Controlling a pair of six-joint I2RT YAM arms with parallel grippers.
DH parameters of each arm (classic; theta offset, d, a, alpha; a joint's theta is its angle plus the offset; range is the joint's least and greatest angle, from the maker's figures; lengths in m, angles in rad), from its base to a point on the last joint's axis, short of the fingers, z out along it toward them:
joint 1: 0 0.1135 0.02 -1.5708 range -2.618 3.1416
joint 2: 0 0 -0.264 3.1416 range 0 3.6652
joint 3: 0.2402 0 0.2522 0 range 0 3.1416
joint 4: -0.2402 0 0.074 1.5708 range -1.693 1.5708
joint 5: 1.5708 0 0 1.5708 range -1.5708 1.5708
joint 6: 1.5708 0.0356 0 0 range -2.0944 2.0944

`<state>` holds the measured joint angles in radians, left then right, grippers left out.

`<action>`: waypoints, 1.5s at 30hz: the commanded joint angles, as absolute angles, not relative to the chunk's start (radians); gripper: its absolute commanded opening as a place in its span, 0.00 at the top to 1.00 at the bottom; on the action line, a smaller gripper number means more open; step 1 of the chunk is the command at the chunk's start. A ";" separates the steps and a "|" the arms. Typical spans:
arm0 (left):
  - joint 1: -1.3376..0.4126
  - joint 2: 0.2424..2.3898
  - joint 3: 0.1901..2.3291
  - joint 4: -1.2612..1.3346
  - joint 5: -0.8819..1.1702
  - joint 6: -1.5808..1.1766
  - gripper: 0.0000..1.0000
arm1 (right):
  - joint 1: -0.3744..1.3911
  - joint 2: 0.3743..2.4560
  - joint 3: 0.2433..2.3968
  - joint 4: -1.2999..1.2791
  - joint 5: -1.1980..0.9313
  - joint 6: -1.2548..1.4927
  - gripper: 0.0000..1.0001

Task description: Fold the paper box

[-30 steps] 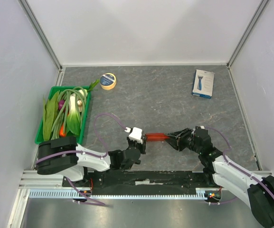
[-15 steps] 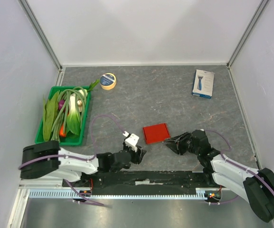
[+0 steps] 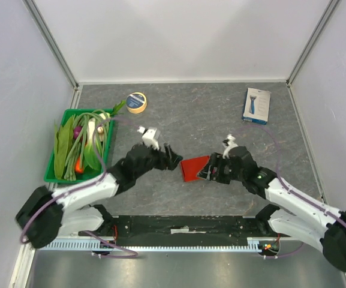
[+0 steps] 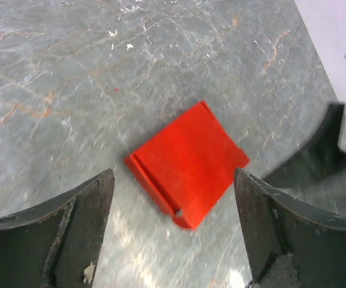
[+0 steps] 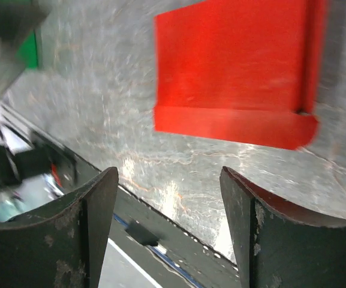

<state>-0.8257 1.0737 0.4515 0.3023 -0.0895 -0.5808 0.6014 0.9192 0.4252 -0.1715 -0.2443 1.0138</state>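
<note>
1. We see the paper box [image 3: 194, 168] lying flat on the tabletop [image 3: 220, 120], toward the front and about midway across.
2. The left claw [image 3: 171, 159] sits just left of the box and the right claw [image 3: 207, 173] just at its right edge, so the box lies between them.
3. In both wrist views we find the box ahead of the fingers, apart from them.
4. A tray [image 3: 48, 175] stands along the tabletop's left side, with vegetables [image 3: 80, 141] in it.
5. Behind the tray's far right corner lies a roll of tape [image 3: 137, 102].
6. A small carton [image 3: 256, 105] lies flat near the back right corner, well apart from the paper box.
</note>
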 commanded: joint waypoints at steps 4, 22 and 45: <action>-0.712 1.524 0.790 0.235 0.276 -0.430 0.10 | 0.744 1.019 0.528 -0.278 -0.132 0.751 0.31; -0.710 1.646 0.838 0.236 0.287 -0.302 0.18 | 0.744 0.983 0.705 -0.543 0.080 0.551 0.19; -0.710 1.402 0.407 0.439 0.225 -1.040 0.13 | 0.419 1.324 0.381 0.124 -0.364 0.535 0.46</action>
<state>-0.7082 1.3731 0.4160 0.3153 0.2119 -0.8955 0.4278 1.2911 0.4591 -0.0074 -0.3180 0.5091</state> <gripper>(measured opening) 0.871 0.569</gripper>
